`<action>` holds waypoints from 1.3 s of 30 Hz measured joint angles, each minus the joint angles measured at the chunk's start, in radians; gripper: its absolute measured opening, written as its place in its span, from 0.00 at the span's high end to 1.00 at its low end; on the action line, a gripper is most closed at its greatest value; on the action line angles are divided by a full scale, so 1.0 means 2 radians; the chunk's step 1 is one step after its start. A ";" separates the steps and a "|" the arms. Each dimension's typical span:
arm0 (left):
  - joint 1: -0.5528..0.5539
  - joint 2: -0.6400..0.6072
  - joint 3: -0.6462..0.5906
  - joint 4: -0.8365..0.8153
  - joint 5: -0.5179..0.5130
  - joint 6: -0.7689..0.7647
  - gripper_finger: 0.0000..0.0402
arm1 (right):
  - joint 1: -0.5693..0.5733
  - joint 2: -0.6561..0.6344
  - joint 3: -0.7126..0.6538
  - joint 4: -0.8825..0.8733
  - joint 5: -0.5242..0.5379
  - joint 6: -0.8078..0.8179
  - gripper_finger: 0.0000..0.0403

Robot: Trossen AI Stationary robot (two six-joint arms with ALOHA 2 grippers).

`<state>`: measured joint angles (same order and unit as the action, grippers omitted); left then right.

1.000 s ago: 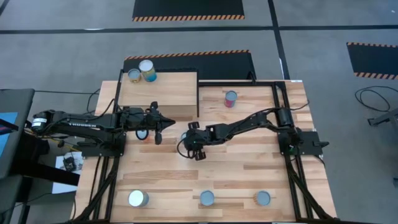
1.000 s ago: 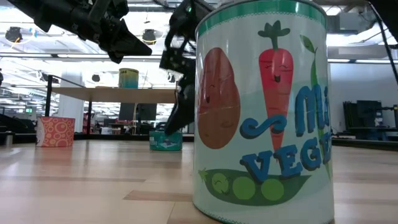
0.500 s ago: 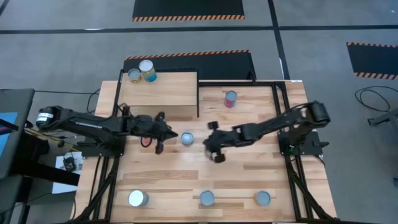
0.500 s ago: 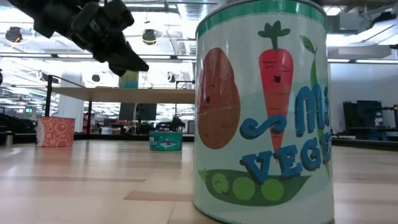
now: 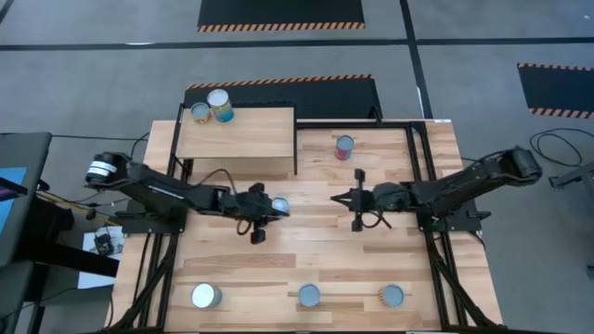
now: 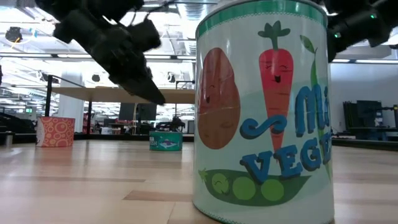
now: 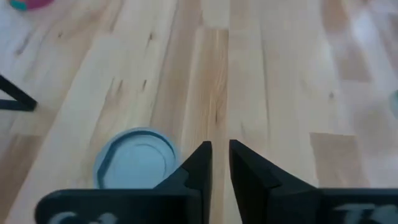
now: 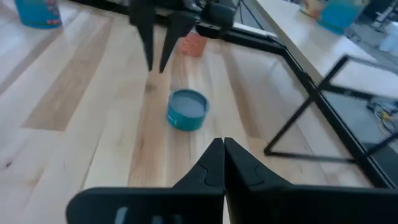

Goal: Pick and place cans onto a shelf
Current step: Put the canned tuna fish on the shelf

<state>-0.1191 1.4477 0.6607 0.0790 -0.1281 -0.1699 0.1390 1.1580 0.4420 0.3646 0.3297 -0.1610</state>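
Note:
A small teal can (image 5: 279, 206) with a silvery-blue top stands upright on the tabletop near the middle; it also shows in the right wrist view (image 8: 187, 109) and the low view (image 6: 166, 141). My left gripper (image 5: 267, 211) hovers just left of it, fingers (image 7: 198, 163) slightly open, with the can top (image 7: 137, 165) beside them, not between them. My right gripper (image 5: 337, 199) is shut (image 8: 222, 152) and holds nothing, to the can's right. Two cans (image 5: 212, 108) stand on the light wooden shelf (image 5: 243, 144) at the far left.
A pink can (image 5: 344, 147) stands toward the back of the table. Three cans stand along the near edge (image 5: 206, 296), (image 5: 309, 295), (image 5: 393, 295); one with a vegetable label fills the low view (image 6: 261, 106). Black frame rails (image 5: 413, 139) border the table.
My right gripper has drawn back from the teal can toward the table's right edge, leaving the can standing where it was. My left gripper has moved right and down toward that can, from beside the shelf.

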 joint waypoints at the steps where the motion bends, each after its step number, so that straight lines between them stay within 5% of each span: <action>1: 0.000 0.012 0.007 -0.003 -0.004 0.000 0.87 | 0.002 -0.007 -0.008 0.001 0.007 0.005 0.96; 10: 0.000 0.096 0.093 -0.136 -0.065 0.015 0.79 | 0.018 -0.004 -0.055 0.058 0.024 0.017 0.98; 18: 0.002 0.129 0.113 -0.161 -0.077 0.031 0.79 | 0.023 0.002 -0.066 0.078 0.024 0.023 0.96; 26: 0.001 0.123 0.121 -0.181 -0.082 0.041 0.97 | 0.023 0.004 -0.065 0.077 0.031 0.025 0.98; 39: 0.018 0.054 0.343 -0.433 -0.087 0.030 0.99 | 0.023 0.004 -0.065 0.071 0.031 0.032 0.97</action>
<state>-0.0833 1.5561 1.3469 -0.7877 -0.3027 -0.1105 0.1851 1.1667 0.3119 0.5061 0.3920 -0.0968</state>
